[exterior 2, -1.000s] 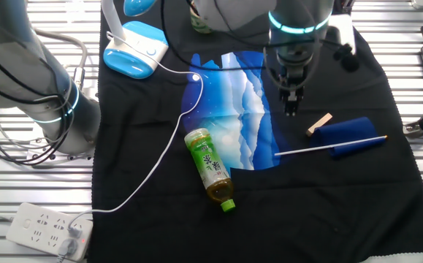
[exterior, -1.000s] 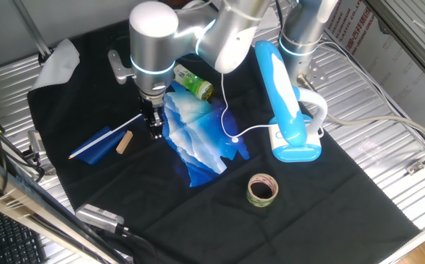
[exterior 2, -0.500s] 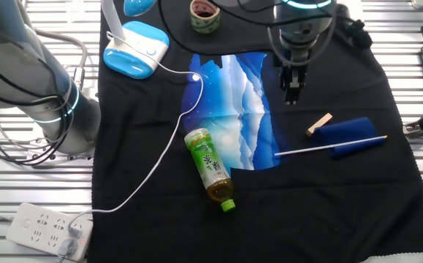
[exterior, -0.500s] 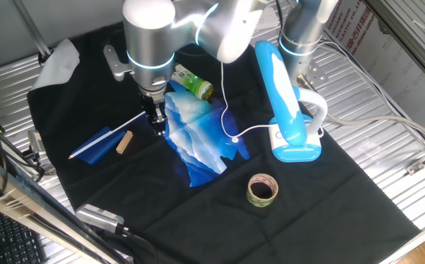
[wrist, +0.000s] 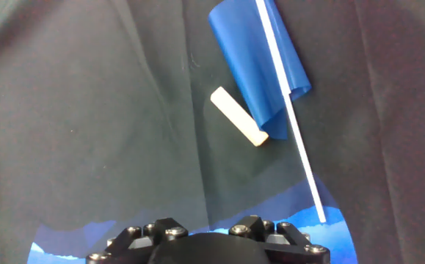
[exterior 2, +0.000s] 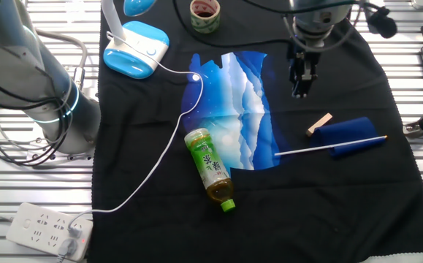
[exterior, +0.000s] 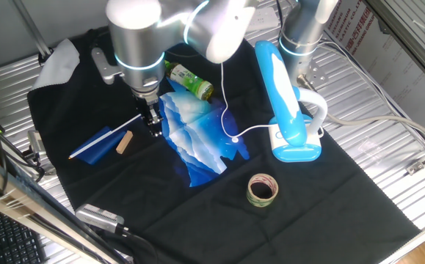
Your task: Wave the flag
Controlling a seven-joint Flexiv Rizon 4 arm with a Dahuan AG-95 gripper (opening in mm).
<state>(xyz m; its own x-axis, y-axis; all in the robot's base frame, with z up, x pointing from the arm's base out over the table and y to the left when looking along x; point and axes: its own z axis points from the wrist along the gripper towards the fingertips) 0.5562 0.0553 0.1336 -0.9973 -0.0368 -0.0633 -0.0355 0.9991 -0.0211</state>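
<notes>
The flag lies flat on the black cloth: a dark blue rectangle [exterior: 97, 144] on a thin white stick [exterior: 124, 125]. It also shows in the other fixed view [exterior 2: 350, 131] and in the hand view [wrist: 258, 59]. My gripper [exterior: 154, 129] hangs above the cloth next to the stick's bare end, beside the patterned cloth's edge, and touches nothing. In the other fixed view the gripper [exterior 2: 299, 88] is up-left of the flag. Its fingers look close together and empty. The hand view shows the flag, the block and the gripper's housing [wrist: 205, 246].
A tan wooden block [exterior: 125, 142] lies against the flag's cloth. A blue-and-white patterned cloth [exterior: 194, 136], a green bottle [exterior: 191, 81], a blue-white desk lamp [exterior: 285, 110] with its white cable and a tape roll [exterior: 262, 189] share the black mat [exterior: 329, 198].
The arm's wrist has swung toward the flag's side of the table and the gripper has shifted slightly with it. The flag, block and other objects have not moved.
</notes>
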